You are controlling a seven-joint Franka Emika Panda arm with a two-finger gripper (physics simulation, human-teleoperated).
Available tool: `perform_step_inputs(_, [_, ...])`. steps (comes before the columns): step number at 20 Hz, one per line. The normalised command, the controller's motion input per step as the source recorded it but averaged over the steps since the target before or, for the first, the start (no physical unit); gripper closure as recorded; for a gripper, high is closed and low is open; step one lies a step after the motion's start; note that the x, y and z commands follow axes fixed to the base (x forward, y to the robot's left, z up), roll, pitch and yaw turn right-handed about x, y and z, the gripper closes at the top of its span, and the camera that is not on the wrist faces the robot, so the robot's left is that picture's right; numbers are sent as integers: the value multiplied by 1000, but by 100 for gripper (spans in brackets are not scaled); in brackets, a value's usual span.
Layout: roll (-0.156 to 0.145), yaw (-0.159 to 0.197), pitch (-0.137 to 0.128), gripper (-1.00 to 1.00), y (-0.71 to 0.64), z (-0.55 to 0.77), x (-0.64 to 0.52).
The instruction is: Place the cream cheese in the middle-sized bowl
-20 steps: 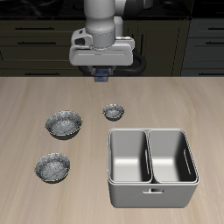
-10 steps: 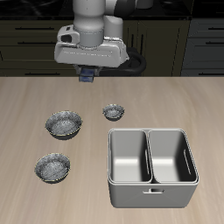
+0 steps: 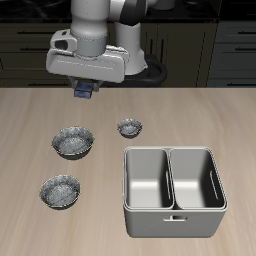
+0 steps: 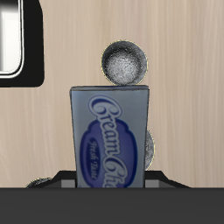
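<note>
My gripper (image 3: 85, 92) hangs high above the back of the table, shut on the cream cheese (image 3: 85, 91), a small dark blue box. In the wrist view the cream cheese (image 4: 109, 136) fills the middle, label facing the camera. The middle-sized bowl (image 3: 60, 190), grey and speckled, stands near the table's front edge, well forward of the gripper; it also shows in the wrist view (image 4: 125, 63). The slightly wider speckled bowl (image 3: 73, 142) stands farther back, nearly below the gripper, and is partly hidden behind the box in the wrist view (image 4: 151, 149).
The tiny speckled bowl (image 3: 129, 127) stands beside the wider bowl. A grey two-compartment metal basin (image 3: 174, 190) takes up the front of the table on the other side; its corner shows in the wrist view (image 4: 17, 44). Dark cabinets line the back.
My gripper has carried the cream cheese sideways along the back of the table, away from the basin and toward the side where the two larger bowls stand. The bowls have not moved.
</note>
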Motion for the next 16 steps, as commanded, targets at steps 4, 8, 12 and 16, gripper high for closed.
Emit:
perform_step_inputs(4, [-10,9,-26,100,-158,84,207])
perform_step_inputs(8, [-39,11,-6,100,-118,3,225])
perform_step_inputs(12, [-25,-28,-13,100,-176,28,296])
perform_step_inputs(16, [-30,-8,-47,100,-92,122,216])
